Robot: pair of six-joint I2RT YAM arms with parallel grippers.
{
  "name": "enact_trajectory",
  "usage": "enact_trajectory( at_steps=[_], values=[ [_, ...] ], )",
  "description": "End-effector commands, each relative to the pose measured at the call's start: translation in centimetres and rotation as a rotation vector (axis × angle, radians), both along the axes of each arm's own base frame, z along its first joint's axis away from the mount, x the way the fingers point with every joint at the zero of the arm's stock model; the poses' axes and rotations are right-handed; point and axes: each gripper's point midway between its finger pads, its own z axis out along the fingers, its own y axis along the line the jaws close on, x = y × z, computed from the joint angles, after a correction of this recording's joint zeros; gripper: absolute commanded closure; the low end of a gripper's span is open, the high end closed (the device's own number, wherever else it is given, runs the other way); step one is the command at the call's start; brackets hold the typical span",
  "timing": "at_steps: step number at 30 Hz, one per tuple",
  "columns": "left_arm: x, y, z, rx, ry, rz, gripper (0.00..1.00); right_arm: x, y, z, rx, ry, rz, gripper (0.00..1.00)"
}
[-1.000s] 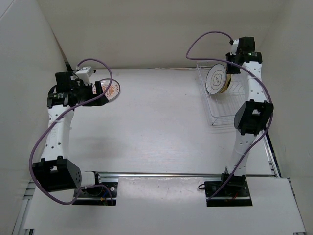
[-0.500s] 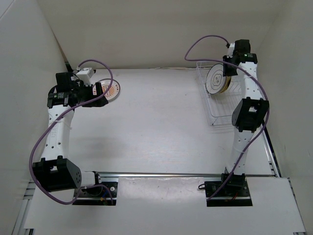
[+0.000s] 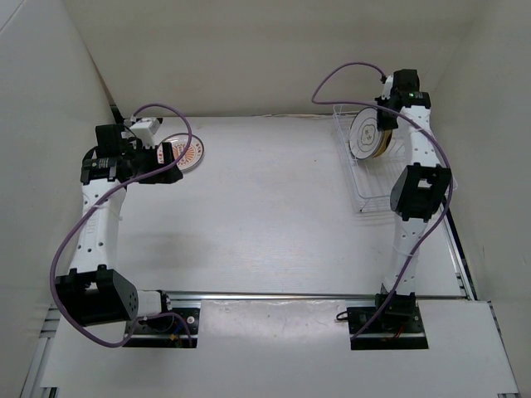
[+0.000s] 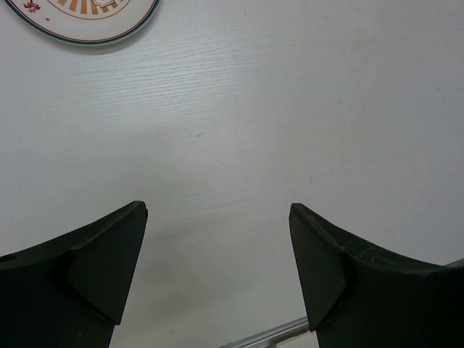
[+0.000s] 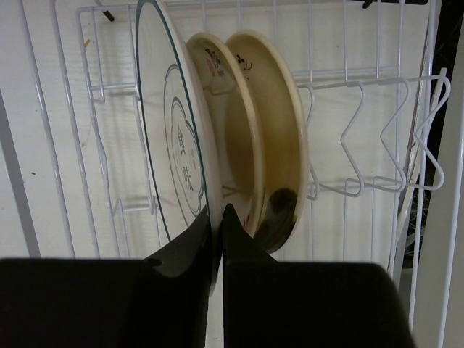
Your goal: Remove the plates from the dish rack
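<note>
The white wire dish rack (image 3: 366, 187) stands at the back right. A white plate with a grey rim and dark marks (image 3: 367, 133) stands on edge in it; the right wrist view shows this plate (image 5: 174, 123) with two cream-tan plates (image 5: 279, 138) behind it, the rear one with a dark blotch. My right gripper (image 3: 387, 118) reaches in from behind, its fingers closed on the white plate's upper rim. A plate with an orange sunburst (image 3: 190, 151) lies flat on the table at the back left. My left gripper (image 3: 170, 154) hovers beside it, open and empty (image 4: 217, 212).
The rack's raised wire sides and slot hooks (image 5: 362, 138) surround the plates. White walls close in the table on the left, back and right. A metal rail (image 3: 290, 295) runs along the near edge between the arm bases.
The right arm's wrist has shifted down and slightly left over the rack; the white plate stays in its slot. The left gripper has stayed beside the sunburst plate.
</note>
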Motion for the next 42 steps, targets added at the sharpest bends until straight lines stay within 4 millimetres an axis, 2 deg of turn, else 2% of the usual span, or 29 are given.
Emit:
enact_trajectory(
  at_steps=[1, 4, 8, 9, 11, 12, 13, 15, 16, 17, 19, 20, 22, 24, 25, 26, 27, 28, 29, 31, 32, 33, 34, 35, 36, 37, 39, 40, 42],
  values=[
    [-0.7, 0.2, 0.9, 0.024, -0.039, 0.000, 0.10, 0.9, 1.4, 1.6, 0.006, -0.057, 0.066, 1.00],
    [-1.0, 0.2, 0.8, 0.024, -0.039, 0.000, 0.10, 0.4, 1.6, 3.6, 0.006, -0.084, 0.033, 1.00],
    [-1.1, -0.2, 0.6, 0.009, -0.032, -0.014, 0.10, -0.1, 1.4, 9.3, -0.044, -0.207, -0.061, 1.00],
    [-1.1, -0.2, 0.6, 0.003, -0.029, -0.008, 0.10, -0.4, 0.9, 9.9, -0.057, -0.216, -0.092, 1.00],
    [-1.0, -0.4, 0.8, -0.010, -0.037, -0.009, 0.10, -0.9, 1.6, 12.6, -0.093, -0.281, -0.112, 1.00],
    [-0.9, -0.6, 0.6, -0.019, -0.029, -0.017, 0.10, -1.3, 1.5, 13.0, -0.110, -0.286, -0.138, 1.00],
    [-0.7, -0.8, 0.8, -0.031, -0.037, -0.019, 0.10, -1.8, 1.3, 14.7, -0.132, -0.322, -0.162, 1.00],
    [-0.7, -0.8, 0.8, -0.031, -0.037, -0.019, 0.10, -2.5, 0.7, 15.7, -0.213, -0.343, -0.224, 1.00],
    [-0.7, -1.0, 0.6, -0.046, -0.026, -0.020, 0.10, -3.2, 0.4, 17.1, -0.234, -0.372, -0.253, 1.00],
    [-0.4, -0.9, 1.0, -0.044, -0.044, -0.020, 0.10, -3.5, 0.7, 17.3, -0.272, -0.379, -0.257, 1.00],
    [-0.4, -1.1, 1.1, -0.057, -0.041, -0.020, 0.10, -5.0, -0.3, 19.6, -0.363, -0.416, -0.316, 1.00],
    [-0.3, -1.3, 1.3, -0.063, -0.052, -0.028, 0.10, -5.4, -0.4, 19.8, -0.379, -0.424, -0.335, 1.00],
    [0.1, -1.5, 1.7, -0.090, -0.055, -0.021, 0.10, -6.9, -0.2, 21.7, -0.388, -0.454, -0.339, 1.00],
    [0.6, -2.3, 2.4, -0.130, -0.058, -0.051, 0.10, -7.8, 2.4, 20.9, -0.309, -0.430, -0.235, 1.00],
    [0.8, -2.6, 2.7, -0.156, -0.056, -0.060, 0.08, -8.8, 3.5, 21.8, -0.230, -0.443, -0.200, 1.00],
    [1.0, -3.5, 3.9, -0.202, -0.071, -0.096, 0.08, -9.5, 4.8, 21.6, -0.168, -0.426, -0.139, 1.00],
    [1.3, -3.9, 4.3, -0.227, -0.071, -0.113, 0.08, -11.1, 5.9, 21.1, -0.116, -0.393, -0.085, 1.00],
    [1.8, -4.3, 4.1, -0.259, -0.050, -0.129, 0.08, -11.8, 8.1, 20.6, -0.024, -0.368, 0.008, 1.00],
    [1.9, -5.1, 5.1, -0.308, -0.053, -0.163, 0.08, -12.7, 9.1, 20.4, 0.030, -0.349, 0.040, 1.00],
    [2.8, -5.8, 4.6, -0.363, -0.020, -0.188, 0.07, -15.2, 11.6, 19.4, 0.132, -0.281, 0.167, 1.00],
    [2.9, -6.5, 5.0, -0.416, -0.011, -0.222, 0.07, -17.1, 14.4, 19.7, 0.273, -0.247, 0.314, 1.00],
    [3.6, -6.8, 4.6, -0.449, 0.012, -0.235, 0.07, -18.7, 15.8, 18.3, 0.343, -0.168, 0.398, 1.00],
    [3.5, -7.2, 4.3, -0.485, 0.035, -0.252, 0.07, -19.9, 16.8, 18.0, 0.410, -0.128, 0.468, 1.00],
    [3.3, -8.0, 5.1, -0.550, 0.043, -0.302, 0.07, -21.7, 17.8, 17.0, 0.471, -0.057, 0.521, 1.00],
    [3.6, -8.4, 4.4, -0.592, 0.075, -0.318, 0.07, -23.5, 19.6, 17.1, 0.584, -0.011, 0.626, 1.00],
    [3.8, -8.6, 4.5, -0.621, 0.081, -0.337, 0.07, -24.5, 20.2, 17.0, 0.623, 0.004, 0.672, 1.00],
    [3.6, -9.2, 4.5, -0.691, 0.116, -0.374, 0.06, -26.4, 21.0, 15.4, 0.706, 0.095, 0.719, 1.00],
    [4.0, -9.3, 4.3, -0.712, 0.130, -0.378, 0.06, -27.3, 21.6, 15.7, 0.749, 0.102, 0.783, 1.00],
    [3.8, -9.6, 4.6, -0.744, 0.138, -0.404, 0.06, -27.5, 21.9, 14.9, 0.756, 0.133, 0.801, 1.00]
  ],
)
